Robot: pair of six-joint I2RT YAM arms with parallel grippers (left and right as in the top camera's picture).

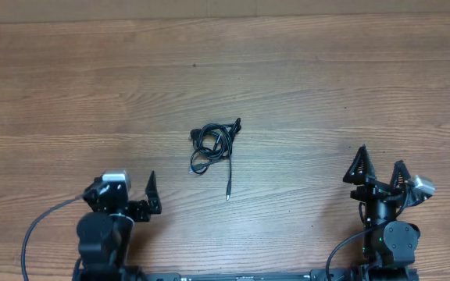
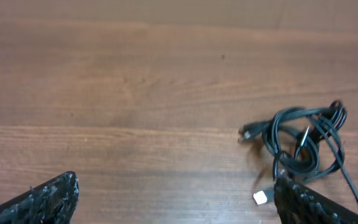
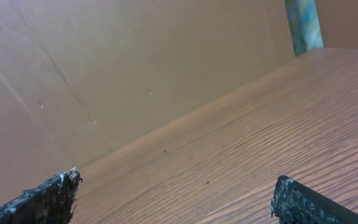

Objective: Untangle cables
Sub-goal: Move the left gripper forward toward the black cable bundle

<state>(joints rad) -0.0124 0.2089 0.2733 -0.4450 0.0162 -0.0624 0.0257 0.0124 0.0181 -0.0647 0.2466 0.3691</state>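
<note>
Spreading wide, the left fingers (image 2: 42, 202) show as two dark tips at the lower corners of the left wrist view, with only bare wood between them. They hold nothing. The right fingers (image 3: 36, 202) are just as wide apart and also hold nothing. Their view looks along the tabletop (image 1: 326, 78) to a plain brown board (image 3: 104, 74) at its far edge, with a teal strip (image 3: 303, 25) at the top.

From overhead, both arms sit at the near edge, the left one at lower left and the right one at lower right. Their fingers point toward the far side.

The cables (image 1: 213, 144) lie in one loose black knot near the middle of the tabletop, a little left of centre. They are ahead and to the right of the left fingers and well apart from the right ones. Several loops overlap in the knot. One straight end (image 1: 228, 191) runs out of it toward the robot and finishes in a small silver tip. In the left wrist view the knot sits at the right, just above the right-hand fingertip. A short plug (image 2: 247, 132) pokes out to the left, and a small white plug (image 2: 260, 197) lies beside that fingertip.
</note>
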